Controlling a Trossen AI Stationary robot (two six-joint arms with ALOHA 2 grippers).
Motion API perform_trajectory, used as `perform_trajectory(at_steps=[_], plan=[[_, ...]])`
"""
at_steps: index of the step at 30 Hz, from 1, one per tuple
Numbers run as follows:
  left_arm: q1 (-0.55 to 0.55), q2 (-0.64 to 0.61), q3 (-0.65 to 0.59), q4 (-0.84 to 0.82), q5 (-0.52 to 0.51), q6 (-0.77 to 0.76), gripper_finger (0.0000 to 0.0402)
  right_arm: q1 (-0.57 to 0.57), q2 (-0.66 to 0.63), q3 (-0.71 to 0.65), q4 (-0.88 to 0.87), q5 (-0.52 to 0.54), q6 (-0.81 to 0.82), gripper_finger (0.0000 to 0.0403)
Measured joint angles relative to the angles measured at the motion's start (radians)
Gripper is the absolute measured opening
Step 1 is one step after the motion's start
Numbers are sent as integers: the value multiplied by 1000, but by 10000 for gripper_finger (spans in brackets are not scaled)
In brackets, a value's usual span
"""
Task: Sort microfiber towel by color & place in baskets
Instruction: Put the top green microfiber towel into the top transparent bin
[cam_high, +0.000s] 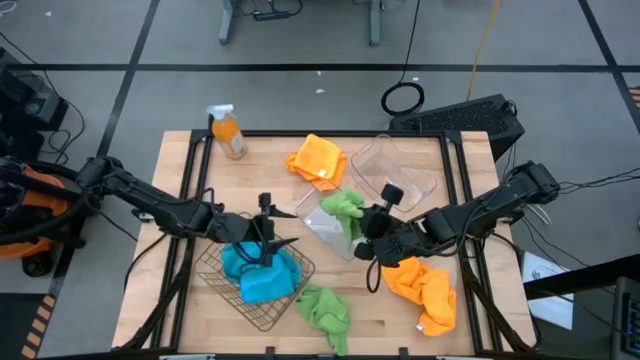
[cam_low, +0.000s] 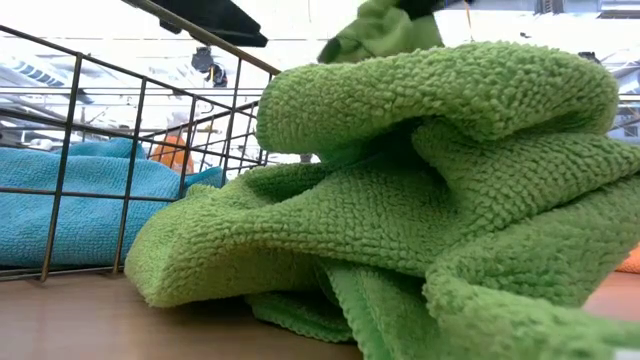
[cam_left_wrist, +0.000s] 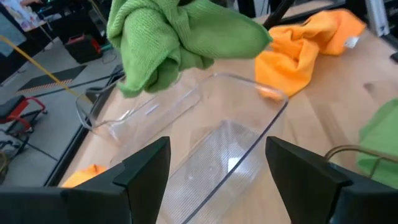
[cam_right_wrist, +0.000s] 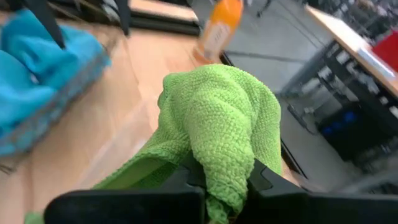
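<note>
Right gripper (cam_high: 358, 222) pinching a green towel (cam_high: 345, 208), hanging over a clear tub (cam_high: 325, 222). Left gripper (cam_high: 268, 245) gaping wide, hovering over the wire basket (cam_high: 226, 274) holding blue towels (cam_high: 260, 272).

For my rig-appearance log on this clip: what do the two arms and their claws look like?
Both arms are dark, slim and jointed, with thin black cables alongside. The left claw has two black, flat, wedge-shaped fingers. The right claw is equally black and blocky. No markings are visible.

clear tub (cam_high: 322, 228) unobstructed, green towel (cam_high: 345, 208) overhead
</note>
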Motion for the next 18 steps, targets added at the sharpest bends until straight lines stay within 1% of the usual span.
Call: perform_trajectory(at_steps=[6, 9, 13, 16, 18], plan=[[19, 39, -1, 33, 1, 0, 270, 0, -1, 0, -205, 28, 173, 20], [24, 51, -1, 50, 8, 0, 270, 0, -1, 0, -275, 37, 239, 20], [24, 60, -1, 71, 20, 0, 270, -4, -1, 0, -335, 37, 254, 20], [24, 66, -2, 100, 28, 1, 270, -32, -2, 0, -391, 43, 247, 20], [24, 69, -2, 118, 31, 1, 270, -68, -4, 0, -433, 95, 247, 20]])
